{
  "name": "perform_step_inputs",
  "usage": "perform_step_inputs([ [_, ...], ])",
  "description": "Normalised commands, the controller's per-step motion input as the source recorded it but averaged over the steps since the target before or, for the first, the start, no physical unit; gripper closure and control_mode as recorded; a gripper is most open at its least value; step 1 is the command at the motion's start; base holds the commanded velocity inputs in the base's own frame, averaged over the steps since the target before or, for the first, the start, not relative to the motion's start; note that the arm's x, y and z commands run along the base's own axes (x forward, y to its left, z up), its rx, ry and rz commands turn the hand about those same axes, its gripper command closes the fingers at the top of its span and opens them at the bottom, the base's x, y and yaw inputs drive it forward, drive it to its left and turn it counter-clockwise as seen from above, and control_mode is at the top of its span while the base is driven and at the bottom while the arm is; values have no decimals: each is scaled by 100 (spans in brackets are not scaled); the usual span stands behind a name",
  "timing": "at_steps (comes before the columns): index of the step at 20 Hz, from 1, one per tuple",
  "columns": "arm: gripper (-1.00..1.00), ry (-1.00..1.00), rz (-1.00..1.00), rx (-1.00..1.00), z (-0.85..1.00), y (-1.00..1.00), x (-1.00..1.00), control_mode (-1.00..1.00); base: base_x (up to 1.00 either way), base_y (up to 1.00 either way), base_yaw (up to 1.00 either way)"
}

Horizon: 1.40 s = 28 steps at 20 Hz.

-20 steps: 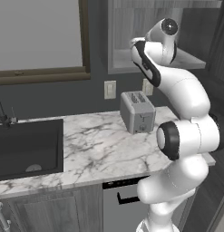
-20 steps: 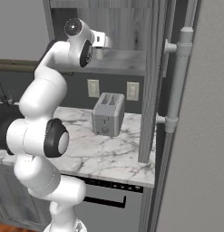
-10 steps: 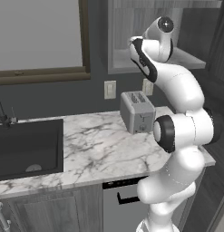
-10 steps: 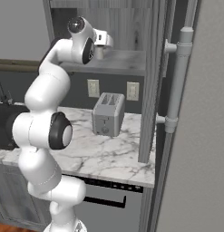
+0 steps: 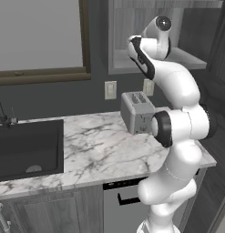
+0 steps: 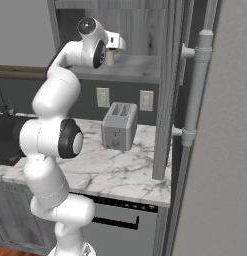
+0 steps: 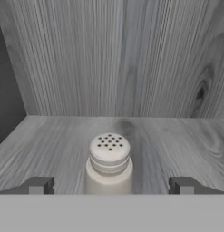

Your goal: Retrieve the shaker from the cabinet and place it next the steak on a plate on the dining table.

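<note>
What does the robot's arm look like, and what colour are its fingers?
The arm is smooth and white, made of fat rounded tube pieces with dark rings and round black caps at the joints. No cables show. The gripper has two small, blocky, dark grey fingertips.

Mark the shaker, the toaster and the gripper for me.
shaker (image 7: pixel 109 154): hand view, on its cap.
toaster (image 6: pixel 118 126): right base view, on its front face.
gripper (image 7: pixel 111 185): hand view, midway between its fingertips.

The white arm's hand (image 6: pixel 115 44) reaches into the open pale grey wood-grain wall cabinet (image 6: pixel 140 30), level with its shelf, where a small cream cylindrical shaker (image 6: pixel 110 56) stands upright. Below, a grey metal two-slot toaster (image 6: pixel 119 126) sits on the white grey-veined marble surface (image 6: pixel 110 167).
</note>
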Motion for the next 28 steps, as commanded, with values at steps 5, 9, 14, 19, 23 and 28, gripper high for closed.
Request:
perform_step_inputs([
  [5,-100,0,0,0,-6,0,17,-100,0,0,0],
  [9,-100,0,0,0,-4,0,16,-100,0,0,0],
  [14,-100,0,0,0,-1,0,16,-100,0,0,0],
  [19,-100,0,0,0,0,0,10,-100,0,0,0],
  [23,-100,1,0,0,-1,0,5,-100,0,0,0],
  [28,-100,2,0,0,-5,0,4,-100,0,0,0],
])
